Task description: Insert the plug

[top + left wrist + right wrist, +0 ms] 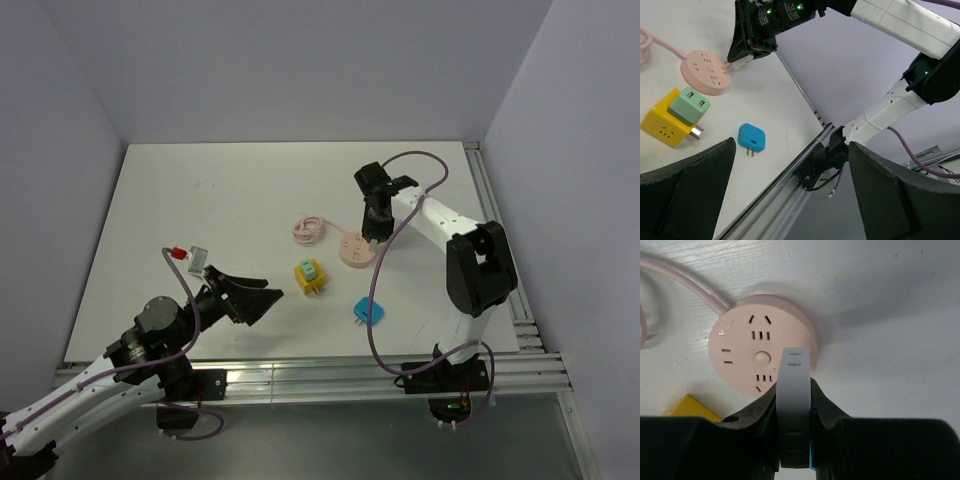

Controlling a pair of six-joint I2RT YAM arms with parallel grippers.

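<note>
Although the top view shows only its end at my right gripper's fingertips, the flat white plastic plug (793, 385) shows plainly at the right wrist. It is clamped edge-on between my black fingers (757, 412), its tip over the right rim of the round pink socket disc (762, 342). I cannot tell whether plug and disc touch, and the plug's pins are out of sight.

The disc lies right of the middle of the white worktop (200, 200), well apart from the far edge and from the aluminium rail (495, 230) along the right side. Bare surface runs wide to the left and far of it. Its pink cord (308, 230) coils just to the far left. A yellow cube adapter (308, 283) carrying a green charger (311, 269) sits near on the near-left side. A small blue plug adapter (369, 312) lies nearer me, close to the near edge.

My left gripper (262, 300) hangs over the near-left part of the worktop with its fingers spread wide and nothing between them. Its wrist view gives the right gripper from the side, the plug end meeting the disc's rim, and the blue adapter's two pins.

At the right wrist the gripper body blocks the lower picture, and only a corner of the yellow cube shows.
</note>
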